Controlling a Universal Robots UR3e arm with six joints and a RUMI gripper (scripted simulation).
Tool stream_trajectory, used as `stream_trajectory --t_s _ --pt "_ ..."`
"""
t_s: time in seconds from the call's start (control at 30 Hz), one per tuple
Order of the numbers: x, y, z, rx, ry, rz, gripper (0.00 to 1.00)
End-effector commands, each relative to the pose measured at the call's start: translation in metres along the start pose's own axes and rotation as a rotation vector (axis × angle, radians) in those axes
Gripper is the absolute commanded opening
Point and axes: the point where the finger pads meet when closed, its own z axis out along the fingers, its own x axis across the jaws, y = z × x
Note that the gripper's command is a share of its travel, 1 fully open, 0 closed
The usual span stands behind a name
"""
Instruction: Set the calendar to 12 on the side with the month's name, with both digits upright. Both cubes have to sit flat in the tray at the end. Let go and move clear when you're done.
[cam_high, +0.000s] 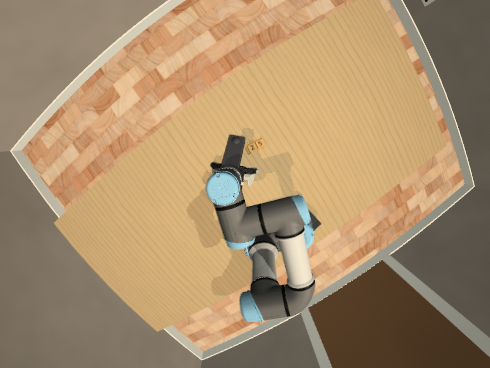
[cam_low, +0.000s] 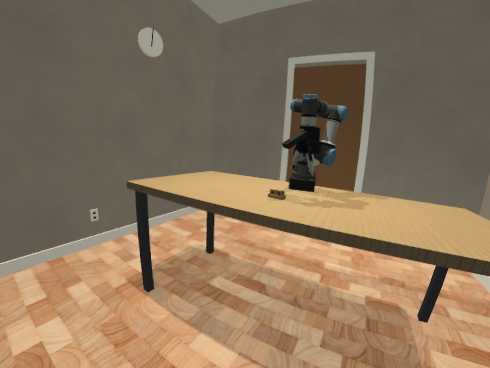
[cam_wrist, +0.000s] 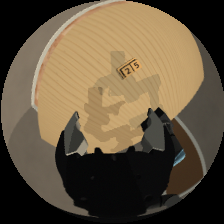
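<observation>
Wooden table (cam_high: 350, 100) carried the small calendar tray (cam_wrist: 128, 68) near its middle, well clear of every edge, with the left cube (cam_wrist: 125, 70) showing 2 and the right cube (cam_wrist: 136, 64) showing 5. Short of it, toward the arm's edge, the gripper (cam_wrist: 115, 131) hung high with fingers spread wide on nothing. Judged an approach step; next it needed to descend over one cube.

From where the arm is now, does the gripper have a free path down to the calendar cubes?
Probably yes. The gripper is open and holds nothing, and the calendar cubes, showing 2 and 5, lie ahead of it on the table with nothing visible between them.
</observation>
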Motion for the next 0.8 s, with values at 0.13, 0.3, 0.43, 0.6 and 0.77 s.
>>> stream_trajectory --t_s 0.13,0.3,0.43,0.6,0.77 --pt "0.02 -0.029 -0.009 0.003 -0.024 0.268 1.0" --pt "0.032 -0.042 -0.014 0.007 -0.036 0.402 1.0" --pt "0.038 -0.047 -0.016 0.009 -0.042 0.464 1.0" --pt "0.048 -0.057 -0.02 0.013 -0.053 0.575 1.0" --pt "0.059 -0.067 -0.025 0.017 -0.065 0.692 1.0"
